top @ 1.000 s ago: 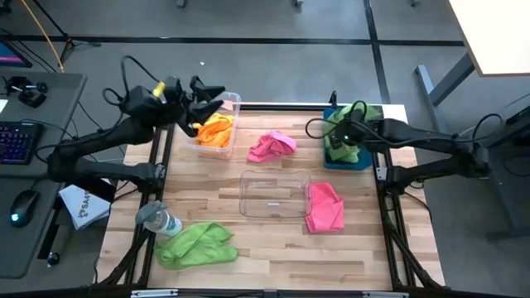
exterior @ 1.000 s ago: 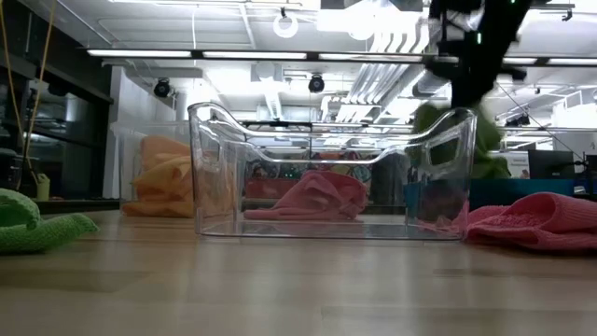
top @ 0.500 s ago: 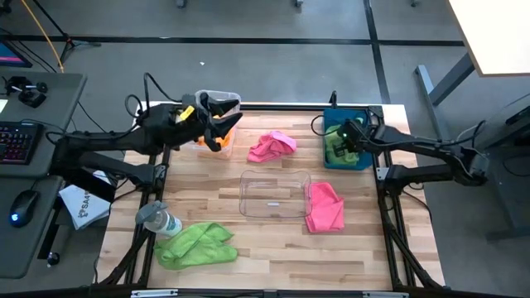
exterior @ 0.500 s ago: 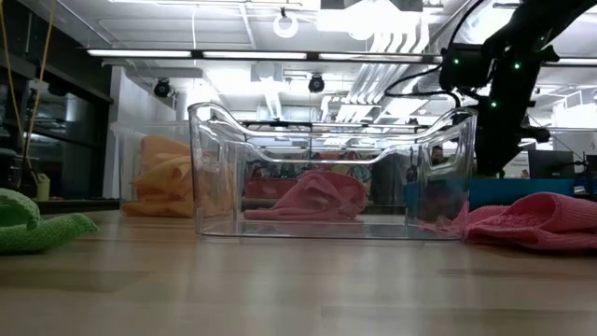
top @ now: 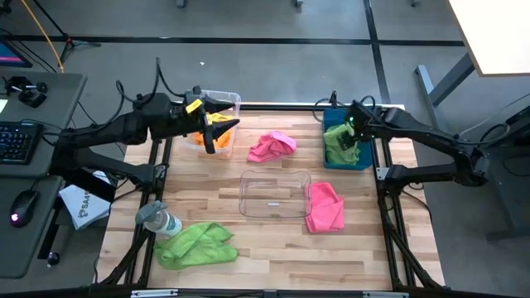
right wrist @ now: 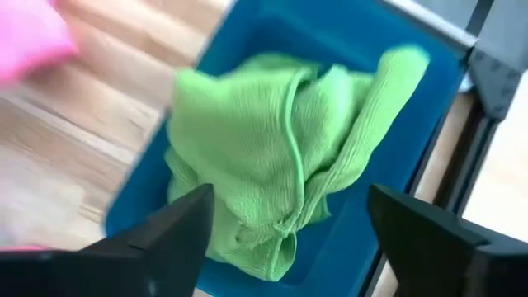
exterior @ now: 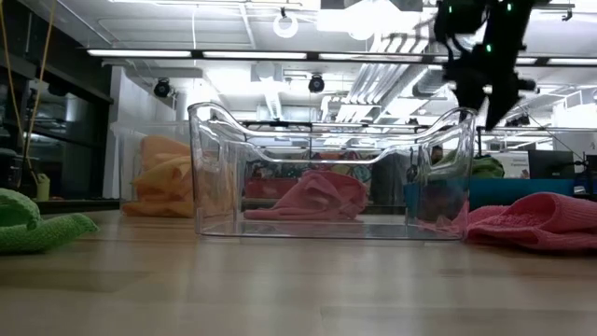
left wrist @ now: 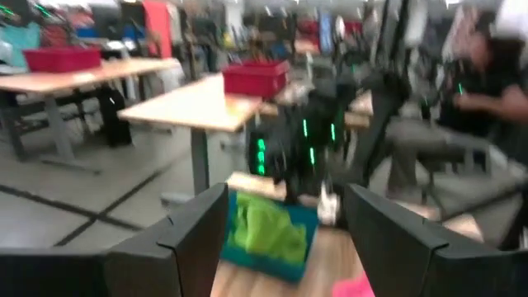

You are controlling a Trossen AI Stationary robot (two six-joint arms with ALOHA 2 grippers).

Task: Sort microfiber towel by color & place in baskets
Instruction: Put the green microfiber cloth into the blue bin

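A green towel (right wrist: 272, 157) lies crumpled in the blue basket (top: 346, 157) at the table's far right. My right gripper (right wrist: 289, 202) hovers open just above it, touching nothing. At the far left, orange towels (top: 217, 122) fill a clear basket (top: 224, 99), and my left gripper (top: 217, 134) hangs open over its near side. Another clear basket (top: 273, 194) stands mid-table. One pink towel (top: 272, 146) lies beyond it and another (top: 325, 207) lies to its right. A second green towel (top: 196, 244) rests at the near left.
A clear plastic bottle (top: 157, 219) stands at the table's left edge above the near green towel. A white printed bag (top: 83, 207) sits off the table to the left. Bare wood shows at the near right corner (top: 373, 257).
My right gripper has gone down into the blue basket with the green towel, opened and let it go, then risen clear; the towel now lies in the basket. My left gripper has moved from the orange basket's far side toward its near side, staying open.
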